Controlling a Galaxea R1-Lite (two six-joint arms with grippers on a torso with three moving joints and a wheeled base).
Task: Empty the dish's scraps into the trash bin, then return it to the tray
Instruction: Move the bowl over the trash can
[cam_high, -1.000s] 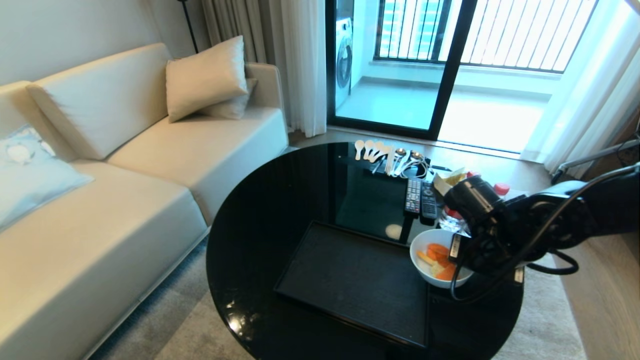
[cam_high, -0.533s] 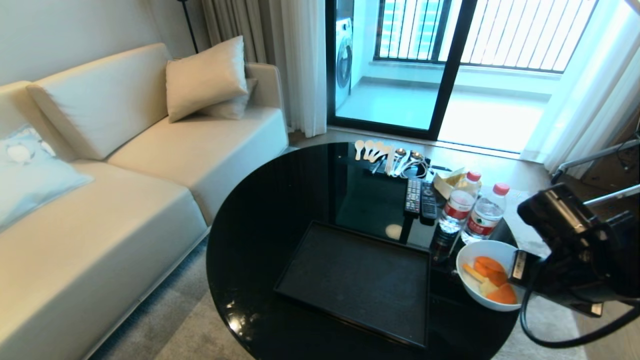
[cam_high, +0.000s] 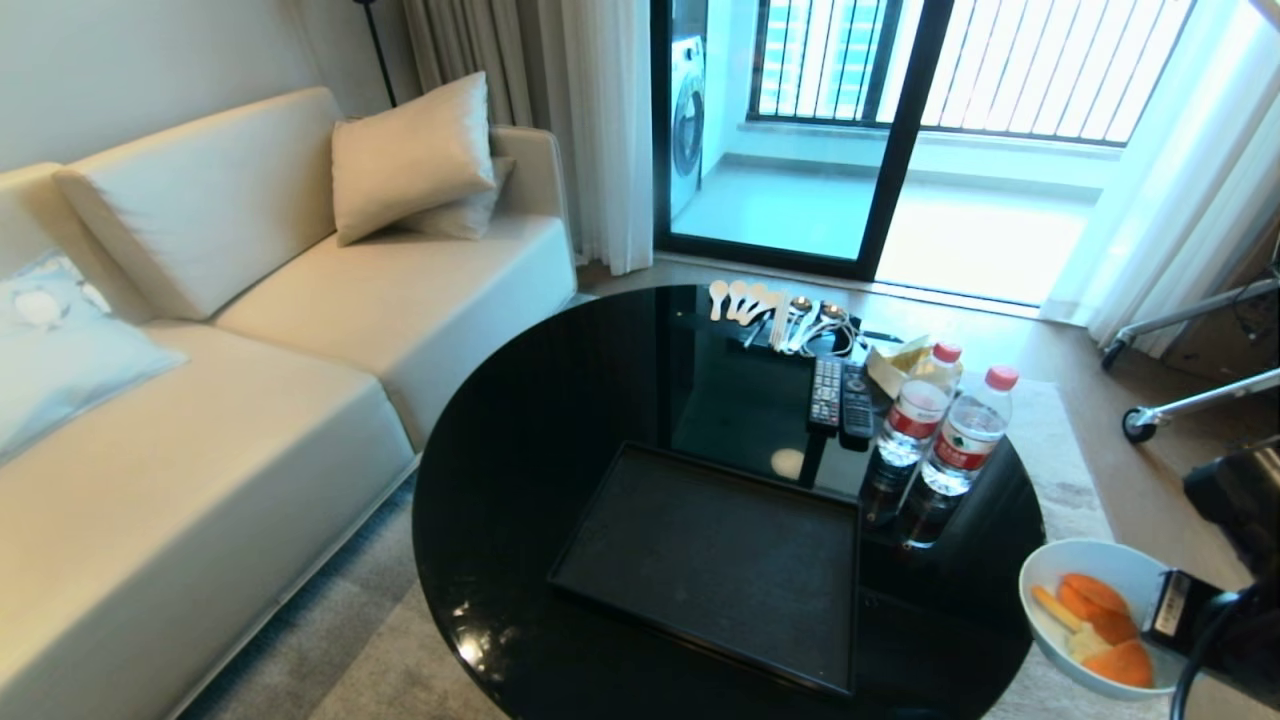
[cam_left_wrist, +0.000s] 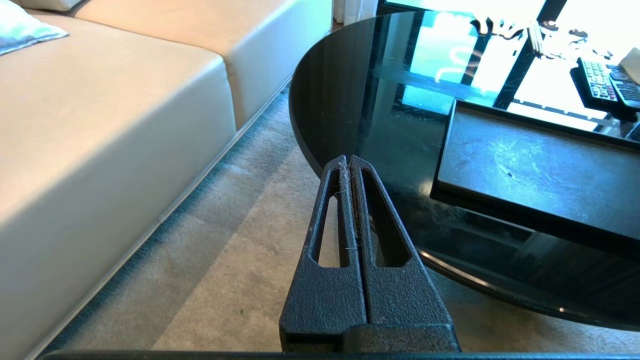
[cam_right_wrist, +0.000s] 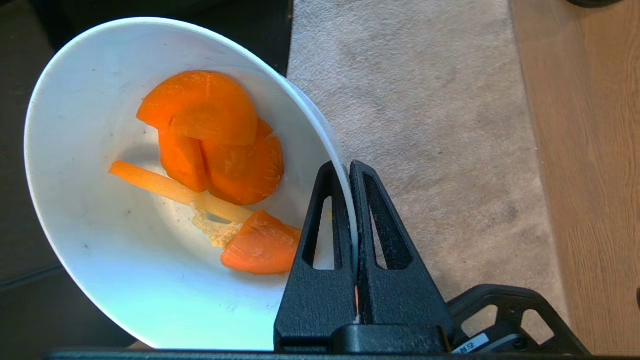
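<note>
While right gripper (cam_right_wrist: 348, 172) fingers pinch dish (cam_right_wrist: 100, 260) rim, arm cut off; left gripper (cam_left_wrist: 346, 162) fingers closed.

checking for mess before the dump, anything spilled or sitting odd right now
Nothing spilled. The small round white bowl hangs past the round glossy black table, over carpet, pinched by its rim in the right gripper. The orange and pale yellow scraps all lie inside. The flat black tray sits bare; the left gripper idles shut.
</note>
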